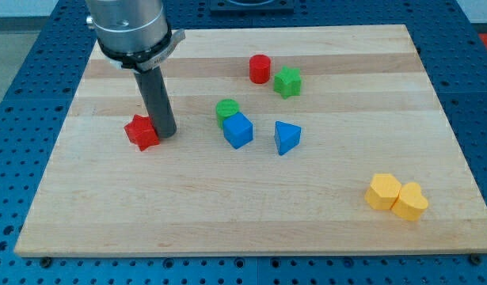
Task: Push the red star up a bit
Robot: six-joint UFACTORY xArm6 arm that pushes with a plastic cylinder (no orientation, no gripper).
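The red star [141, 132] lies on the wooden board [251, 206] at the view's left. My tip [165, 134] stands right beside the star, at its right edge, and seems to touch it. The dark rod rises from there to the grey arm head at the view's top left.
A green cylinder [226, 108] touches a blue cube [237, 131] near the middle. A blue triangle [287, 137] lies to their right. A red cylinder [260, 69] and a green star [287, 81] sit higher up. Two yellow blocks [383, 191] [410, 201] sit at the bottom right.
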